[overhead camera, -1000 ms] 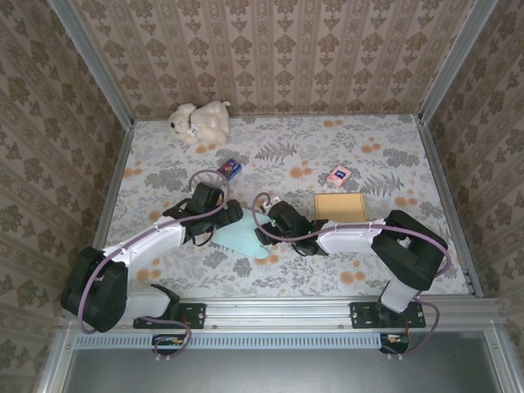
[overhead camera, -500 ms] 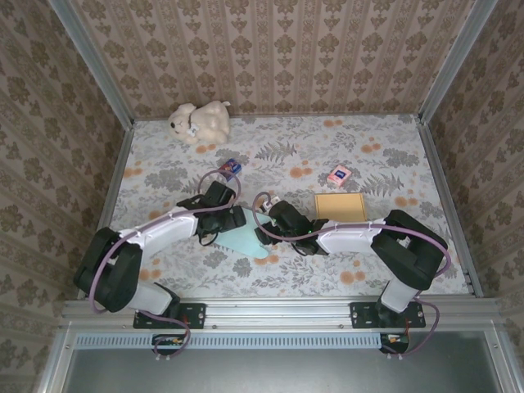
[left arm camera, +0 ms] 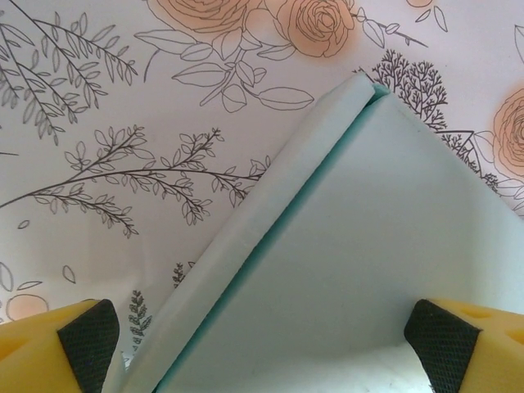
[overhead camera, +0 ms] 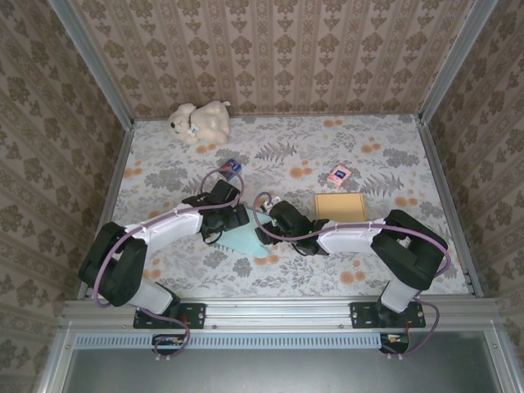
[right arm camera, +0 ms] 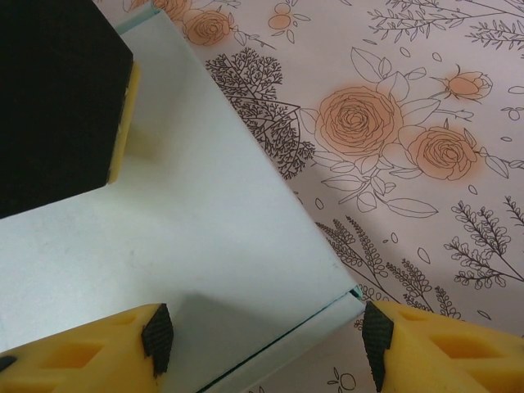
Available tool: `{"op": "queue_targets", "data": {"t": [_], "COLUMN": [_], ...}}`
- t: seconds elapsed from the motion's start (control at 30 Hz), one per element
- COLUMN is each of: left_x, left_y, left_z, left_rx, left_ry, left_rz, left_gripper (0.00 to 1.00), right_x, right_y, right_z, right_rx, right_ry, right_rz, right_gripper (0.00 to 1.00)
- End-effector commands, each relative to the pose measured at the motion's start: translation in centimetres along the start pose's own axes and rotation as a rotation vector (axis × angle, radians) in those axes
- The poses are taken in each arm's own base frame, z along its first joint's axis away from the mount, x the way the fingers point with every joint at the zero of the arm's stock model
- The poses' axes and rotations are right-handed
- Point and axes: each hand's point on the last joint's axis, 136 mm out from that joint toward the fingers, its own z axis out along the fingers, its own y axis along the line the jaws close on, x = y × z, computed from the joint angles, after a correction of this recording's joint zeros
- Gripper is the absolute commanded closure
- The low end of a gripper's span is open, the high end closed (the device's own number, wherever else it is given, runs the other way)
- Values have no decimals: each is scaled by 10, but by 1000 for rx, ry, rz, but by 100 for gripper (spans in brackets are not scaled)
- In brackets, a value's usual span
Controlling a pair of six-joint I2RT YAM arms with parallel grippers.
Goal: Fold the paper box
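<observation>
The paper box (overhead camera: 248,236) is a pale teal sheet lying flat on the floral table between the two arms. In the left wrist view the paper box (left arm camera: 360,254) has a narrow flap (left arm camera: 246,237) folded up along its left edge. My left gripper (left arm camera: 262,344) is open and straddles that edge, one pad (left arm camera: 86,340) over the table and the other (left arm camera: 442,340) over the sheet. My right gripper (right arm camera: 267,340) is open over the box's back right corner, with a folded strip between its pads. The left gripper's finger (right arm camera: 57,98) shows on the sheet opposite.
A teddy bear (overhead camera: 199,121) sits at the back left. A small blue box (overhead camera: 232,169) lies just behind the left gripper (overhead camera: 232,215). A pink box (overhead camera: 339,174) and a flat tan box (overhead camera: 340,205) lie right of the right gripper (overhead camera: 276,229). Patterned walls enclose the table.
My left arm has lowered its gripper slightly over the box's left edge. The right arm and the box have not moved.
</observation>
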Motion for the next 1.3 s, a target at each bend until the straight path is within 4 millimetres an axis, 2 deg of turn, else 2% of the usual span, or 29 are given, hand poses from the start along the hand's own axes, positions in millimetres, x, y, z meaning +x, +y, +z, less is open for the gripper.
{"op": "queue_targets", "data": {"t": [0.0, 0.27, 0.5, 0.77, 1.0, 1.13, 1.27], "left_x": [24, 32, 34, 36, 36, 36, 39], "left_y": [8, 14, 23, 26, 27, 29, 30], "left_z": [12, 13, 15, 18, 19, 20, 21], "left_rx": [-14, -3, -30, -37, -39, -44, -41], "left_ry": [84, 109, 95, 95, 89, 88, 90], "left_rz": [-19, -107, -116, -110, -117, -129, -144], "left_gripper": [0, 0, 0, 0, 1, 1, 2], "right_x": [19, 19, 17, 1, 5, 15, 22], "right_y": [-5, -5, -3, 3, 18, 25, 44], "right_z": [1, -2, -5, -31, -53, -56, -56], "right_rx": [8, 5, -8, -17, -36, -60, -132], "right_ry": [56, 49, 44, 4, -3, 22, 28], "right_rz": [-4, 4, 19, 98, 196, 309, 362], "right_gripper": [35, 35, 35, 35, 35, 35, 36]}}
